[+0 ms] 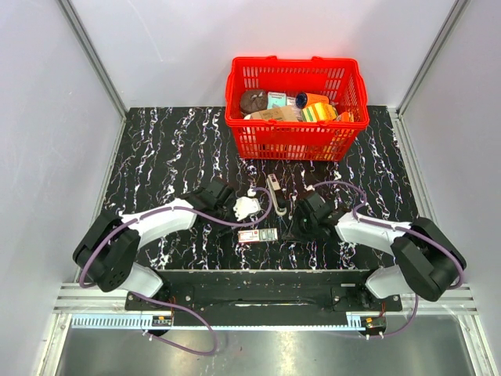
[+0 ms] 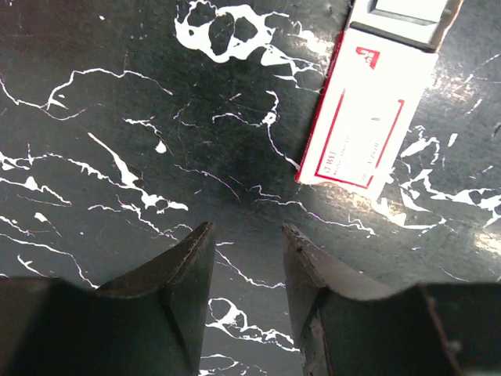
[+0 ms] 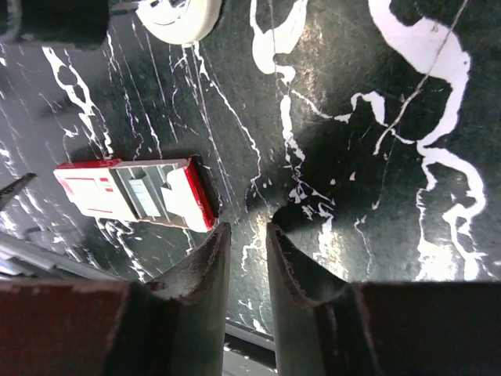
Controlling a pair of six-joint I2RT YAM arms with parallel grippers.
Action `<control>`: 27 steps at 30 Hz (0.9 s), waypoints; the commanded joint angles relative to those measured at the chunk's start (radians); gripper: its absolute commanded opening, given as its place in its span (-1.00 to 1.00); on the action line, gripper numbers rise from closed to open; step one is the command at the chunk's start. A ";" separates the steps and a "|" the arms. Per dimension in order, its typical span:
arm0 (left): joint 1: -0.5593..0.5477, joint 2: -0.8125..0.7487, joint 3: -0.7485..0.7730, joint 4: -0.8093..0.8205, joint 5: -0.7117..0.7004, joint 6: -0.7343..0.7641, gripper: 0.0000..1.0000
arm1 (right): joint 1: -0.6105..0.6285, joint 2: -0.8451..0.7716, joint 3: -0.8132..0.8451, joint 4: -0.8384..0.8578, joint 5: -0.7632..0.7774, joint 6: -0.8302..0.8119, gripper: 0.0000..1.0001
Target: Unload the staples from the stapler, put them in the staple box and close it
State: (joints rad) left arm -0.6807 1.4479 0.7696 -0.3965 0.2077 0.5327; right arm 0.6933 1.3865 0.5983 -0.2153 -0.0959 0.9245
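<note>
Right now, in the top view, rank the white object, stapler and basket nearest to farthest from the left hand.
1. White object, right beside the left hand.
2. Stapler, farther right.
3. Basket, at the back.

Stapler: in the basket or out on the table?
Out. The stapler lies flat on the table, just in front of the red basket, with nothing gripping it.
</note>
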 commanded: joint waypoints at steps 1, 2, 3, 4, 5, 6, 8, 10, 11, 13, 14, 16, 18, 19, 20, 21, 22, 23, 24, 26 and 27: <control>-0.017 0.020 -0.004 0.076 -0.037 0.026 -0.13 | -0.046 0.029 -0.069 0.204 -0.109 0.095 -0.37; -0.020 0.025 -0.006 0.079 -0.039 0.027 -0.13 | -0.052 0.037 -0.080 0.244 -0.123 0.108 -0.37; -0.023 0.026 -0.006 0.081 -0.042 0.029 -0.13 | -0.058 0.042 -0.087 0.258 -0.139 0.114 -0.37; -0.026 0.029 -0.006 0.081 -0.042 0.030 -0.13 | -0.064 0.045 -0.094 0.270 -0.145 0.122 -0.37; -0.031 0.032 -0.003 0.081 -0.041 0.030 -0.13 | -0.067 0.048 -0.098 0.280 -0.154 0.126 -0.37; -0.031 0.032 -0.004 0.081 -0.041 0.029 -0.13 | -0.071 0.051 -0.103 0.292 -0.159 0.132 -0.37; -0.039 0.037 -0.001 0.081 -0.041 0.030 -0.13 | -0.074 0.058 -0.111 0.306 -0.166 0.142 -0.38; -0.042 0.040 0.003 0.081 -0.039 0.029 -0.13 | -0.072 0.071 -0.112 0.315 -0.172 0.148 -0.38; -0.045 0.040 0.000 0.081 -0.039 0.029 -0.13 | -0.072 0.077 -0.112 0.318 -0.176 0.151 -0.39; -0.051 0.040 0.003 0.079 -0.039 0.029 -0.13 | -0.074 0.083 -0.109 0.321 -0.180 0.151 -0.40; -0.052 0.043 0.005 0.076 -0.037 0.029 -0.14 | -0.072 0.086 -0.111 0.321 -0.179 0.152 -0.41; -0.059 0.042 0.011 0.068 -0.036 0.026 -0.14 | -0.072 0.088 -0.109 0.323 -0.182 0.152 -0.43; -0.068 0.042 0.017 0.064 -0.033 0.023 -0.13 | -0.072 0.095 -0.106 0.324 -0.185 0.151 -0.46; -0.069 0.042 0.019 0.062 -0.034 0.021 -0.14 | -0.075 0.098 -0.104 0.324 -0.188 0.149 -0.49; -0.074 0.043 0.023 0.062 -0.033 0.021 -0.13 | -0.074 0.101 -0.103 0.326 -0.189 0.149 -0.50; -0.077 0.045 0.028 0.058 -0.031 0.020 -0.14 | -0.074 0.106 -0.100 0.327 -0.192 0.146 -0.53; -0.083 0.046 0.031 0.058 -0.030 0.016 -0.13 | -0.074 0.109 -0.100 0.327 -0.194 0.143 -0.55; -0.086 0.048 0.033 0.054 -0.027 0.015 -0.14 | -0.074 0.111 -0.095 0.329 -0.195 0.140 -0.56; -0.089 0.051 0.036 0.056 -0.027 0.013 -0.14 | -0.074 0.114 -0.094 0.330 -0.199 0.139 -0.57; -0.095 0.057 0.043 0.053 -0.027 0.010 -0.14 | -0.072 0.121 -0.092 0.338 -0.206 0.135 -0.57; -0.098 0.062 0.046 0.054 -0.027 0.010 -0.14 | -0.072 0.124 -0.092 0.344 -0.211 0.134 -0.57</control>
State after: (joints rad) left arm -0.7662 1.4944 0.7723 -0.3511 0.1818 0.5488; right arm 0.6262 1.4868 0.5003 0.1173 -0.2905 1.0706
